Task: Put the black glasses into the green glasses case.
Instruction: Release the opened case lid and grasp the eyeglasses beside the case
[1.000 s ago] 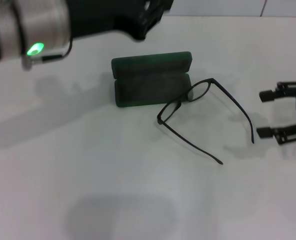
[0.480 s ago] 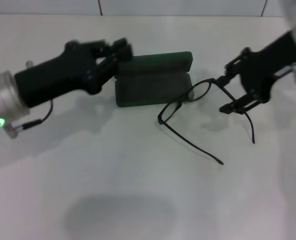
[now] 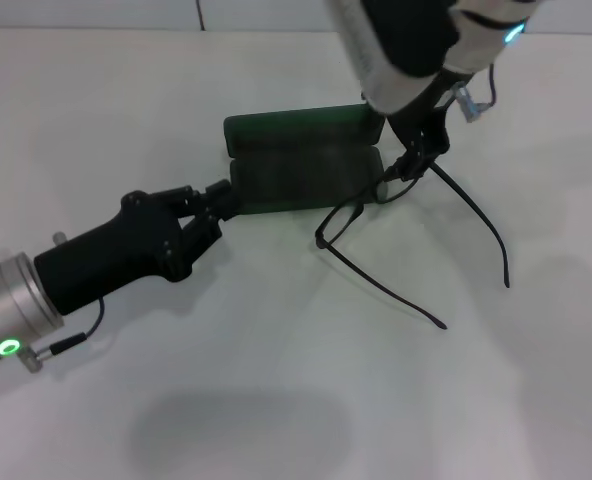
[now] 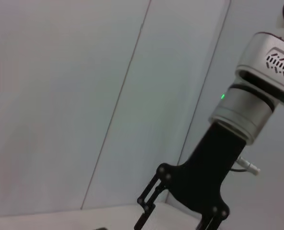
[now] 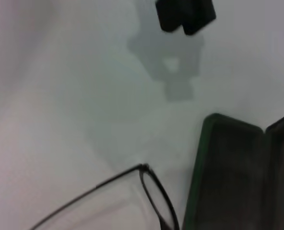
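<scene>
The green glasses case (image 3: 301,178) lies open mid-table, its lid (image 3: 306,124) raised behind the dark tray; the right wrist view shows the case (image 5: 238,177) too. The black glasses (image 3: 361,205) rest unfolded against the case's right end, with both temple arms running toward me; one lens rim and arm (image 5: 154,196) show in the right wrist view. My right gripper (image 3: 418,160) comes down from above and stands open at the glasses' right hinge. My left gripper (image 3: 219,196) reaches in from the lower left and hovers near the case's left end.
The white table (image 3: 276,380) runs on all around, with a wall seam at the back. In the left wrist view the right arm (image 4: 204,167) stands before a pale wall. The left gripper (image 5: 185,14) shows dark in the right wrist view.
My left arm swung from the upper left down to the lower left, ending near the case's left end. My right arm moved from the right side to above the glasses' hinge.
</scene>
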